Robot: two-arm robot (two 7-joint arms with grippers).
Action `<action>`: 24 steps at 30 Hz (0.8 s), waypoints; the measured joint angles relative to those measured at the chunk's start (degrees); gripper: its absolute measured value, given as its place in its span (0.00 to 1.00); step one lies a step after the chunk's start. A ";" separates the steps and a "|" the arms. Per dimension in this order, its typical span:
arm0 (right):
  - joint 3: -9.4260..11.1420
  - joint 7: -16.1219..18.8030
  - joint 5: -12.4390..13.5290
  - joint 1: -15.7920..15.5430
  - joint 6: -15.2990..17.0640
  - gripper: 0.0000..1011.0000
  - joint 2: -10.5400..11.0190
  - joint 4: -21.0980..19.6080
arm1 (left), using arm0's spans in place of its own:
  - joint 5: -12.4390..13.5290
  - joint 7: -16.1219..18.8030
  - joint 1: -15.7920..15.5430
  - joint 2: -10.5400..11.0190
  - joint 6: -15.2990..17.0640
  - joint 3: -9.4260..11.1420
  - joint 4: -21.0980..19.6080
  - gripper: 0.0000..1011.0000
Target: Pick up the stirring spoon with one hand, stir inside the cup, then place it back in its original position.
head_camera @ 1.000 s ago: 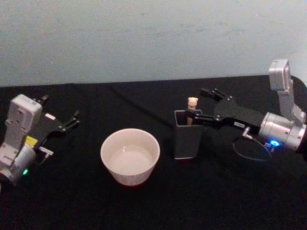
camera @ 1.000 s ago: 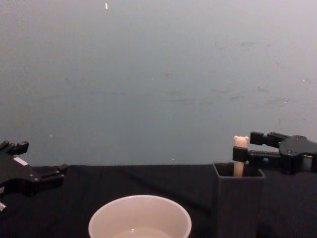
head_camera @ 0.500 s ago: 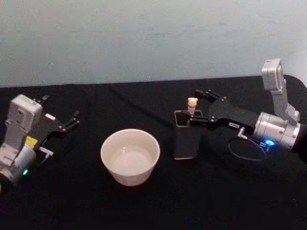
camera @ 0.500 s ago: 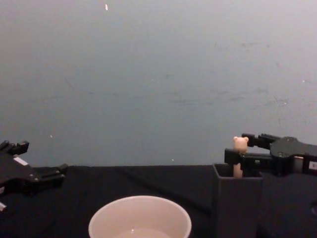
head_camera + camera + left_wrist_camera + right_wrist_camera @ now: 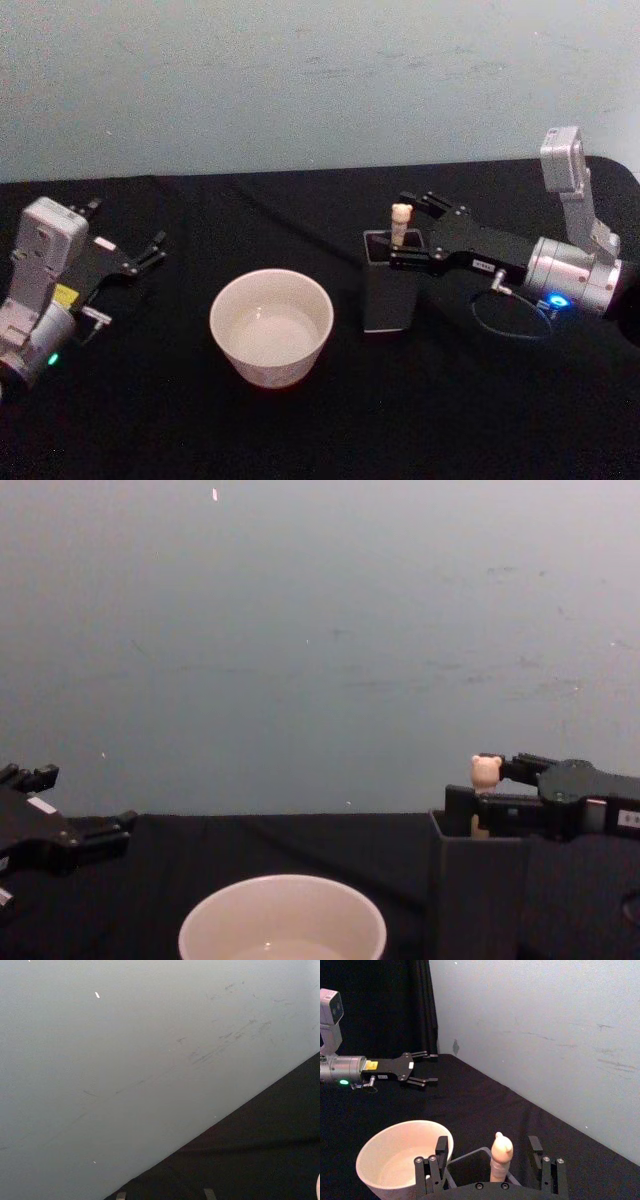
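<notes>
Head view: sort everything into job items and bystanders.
Job: stirring spoon, standing in the dark grey holder; cup; right gripper, jaws open astride the spoon.
Bystanders: left gripper, parked at far left; black cloth; pale wall.

Narrow gap between cup (image 5: 271,326) and holder (image 5: 389,300) (spoon (image 5: 400,215) upright inside), open black tabletop (image 5: 300,430) elsewhere.

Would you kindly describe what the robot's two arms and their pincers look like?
The right pincer is black and jointed with a small white label; its silver-grey arm carries a blue light, a thin looped cable and a grey camera block. The left pincer is alike, its grey arm showing a yellow label and a green light.
</notes>
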 joint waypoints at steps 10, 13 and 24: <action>-0.35 0.18 0.27 0.05 -0.16 0.99 -0.17 -0.04 | 0.00 0.00 0.00 0.00 0.00 0.00 0.00 0.99; -0.44 0.07 0.15 0.05 -0.25 0.99 -0.17 -0.13 | 0.00 0.00 0.00 0.00 0.00 0.00 0.00 0.99; -0.37 0.05 0.16 0.02 -0.25 0.97 -0.15 -0.13 | 0.00 0.00 0.00 0.00 0.00 0.00 0.00 0.99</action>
